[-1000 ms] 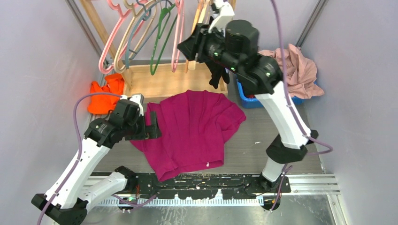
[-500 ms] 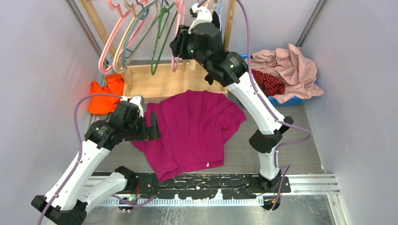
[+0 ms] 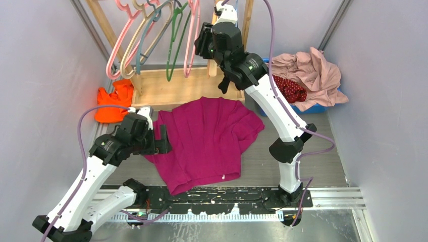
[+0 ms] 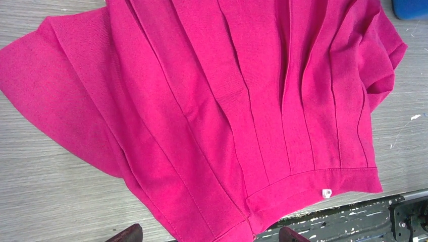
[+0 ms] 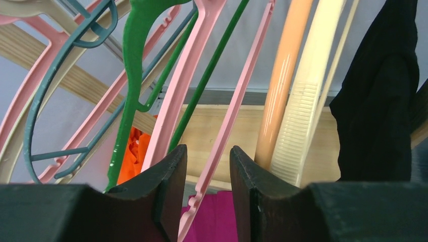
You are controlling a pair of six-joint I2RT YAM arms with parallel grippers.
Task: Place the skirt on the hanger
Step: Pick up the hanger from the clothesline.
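Note:
The skirt [image 3: 289, 89], plain magenta and pleated, lies spread out in the middle of the table. The hanger [image 5: 237, 101], thin pink plastic, hangs on the rack [image 3: 192, 40]. My right gripper [image 5: 207, 166] is raised at the rack [image 3: 203, 41]; its jaws straddle the hanger's lower arm with a gap on each side, open. My left gripper [image 4: 209, 237] is open wide well above the skirt, at its left edge [image 3: 162, 138].
Other hangers crowd the rack: green [image 5: 134, 65], teal [image 5: 45, 91], orange [image 5: 280, 91], cream [image 5: 308, 101]. A black cloth [image 5: 378, 101] hangs at the right. The wooden rack base [image 3: 166, 88] and an orange cloth [image 3: 112, 103] sit at the back left.
My right arm swung down and left to the rack, uncovering the dark red dotted cloth in the bin, and its jaws have narrowed around the pink hanger's arm. The left arm barely shifted.

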